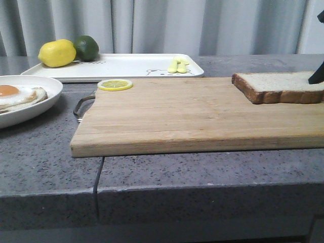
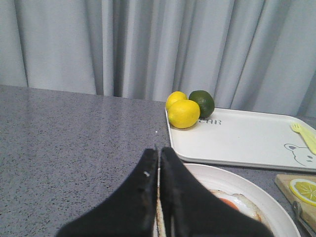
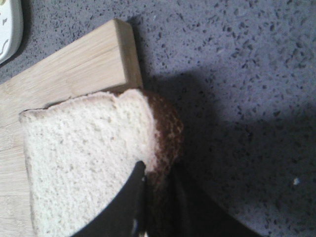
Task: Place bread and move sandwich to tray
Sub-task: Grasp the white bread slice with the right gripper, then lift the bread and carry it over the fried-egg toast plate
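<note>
The bread [image 1: 276,86] lies flat on the right end of the wooden cutting board [image 1: 192,116]. My right gripper [image 3: 158,168] is shut on its crust edge, one finger on the white face [image 3: 84,158] and the other against the brown crust. The sandwich, a fried egg [image 1: 10,92] on a brown-crusted slice, sits on a round white plate [image 1: 45,96] at the left. In the left wrist view my left gripper [image 2: 159,148] is shut on the plate's rim [image 2: 237,182]. The white tray [image 1: 126,66] lies behind the board. The left gripper is outside the front view.
A lemon [image 1: 56,53] and a lime [image 1: 87,47] rest on the tray's left end, and a yellow fork [image 1: 177,65] on its right end. A lemon slice [image 1: 115,84] sits on the board's back left corner. A metal handle [image 1: 81,106] sticks out from the board's left end.
</note>
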